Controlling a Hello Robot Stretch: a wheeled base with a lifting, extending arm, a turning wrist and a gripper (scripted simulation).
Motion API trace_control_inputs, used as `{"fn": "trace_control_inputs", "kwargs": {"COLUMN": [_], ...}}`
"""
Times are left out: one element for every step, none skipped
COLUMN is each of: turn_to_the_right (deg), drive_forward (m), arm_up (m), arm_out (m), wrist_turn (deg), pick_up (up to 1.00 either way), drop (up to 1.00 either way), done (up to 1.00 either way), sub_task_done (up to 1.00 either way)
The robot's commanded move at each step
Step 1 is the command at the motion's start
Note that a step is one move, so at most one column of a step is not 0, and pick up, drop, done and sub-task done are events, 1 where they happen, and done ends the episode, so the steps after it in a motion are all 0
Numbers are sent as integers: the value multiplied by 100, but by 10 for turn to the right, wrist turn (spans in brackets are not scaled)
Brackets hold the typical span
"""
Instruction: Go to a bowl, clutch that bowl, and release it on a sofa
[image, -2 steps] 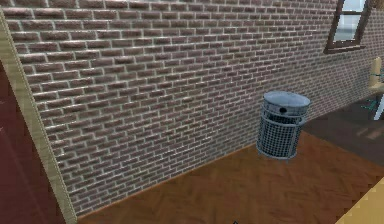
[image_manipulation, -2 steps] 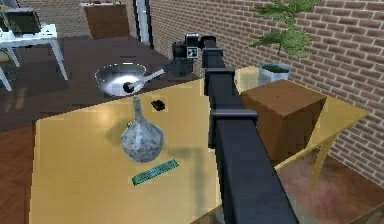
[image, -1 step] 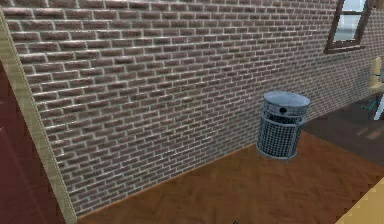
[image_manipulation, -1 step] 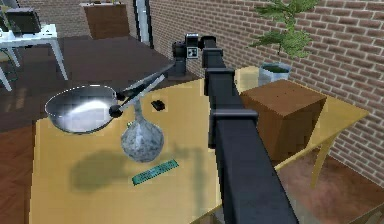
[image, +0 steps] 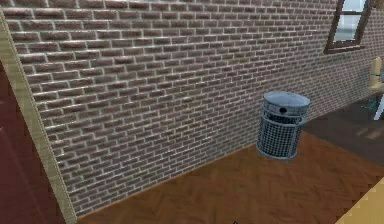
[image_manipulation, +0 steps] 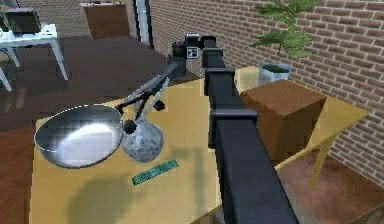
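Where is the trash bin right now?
The bin stands on the floor at the forward view's right, close to the brick wall and down-left of the window.

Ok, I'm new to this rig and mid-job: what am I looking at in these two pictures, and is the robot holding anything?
This is a wheeled robot with one extending arm. The forward view looks ahead from the robot: a brick wall, a dark mesh bin with a grey lid, and wooden floor. The arm side view looks out to the side where the arm reaches. The dark square bar is the arm, and the gripper sits at its far end. The arm stretches across a light wooden table carrying a grey speckled narrow-necked vessel, a flat green strip and a brown wooden box. The gripper is holding a shiny round metal bowl above the table.
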Motion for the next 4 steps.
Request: {"fn": "trace_control_inputs", "kwargs": {"turn_to_the_right": [0,-450,-450,-450], "drive_forward": [0,0,0,0], "arm_up": [0,0,0,0], "arm_out": [-48,0,0,0], "wrist_turn": [0,0,0,0], "pick_up": [0,0,0,0], "drop": [0,0,0,0], "done": [0,0,0,0], "sub_task_done": [0,0,0,0]}}
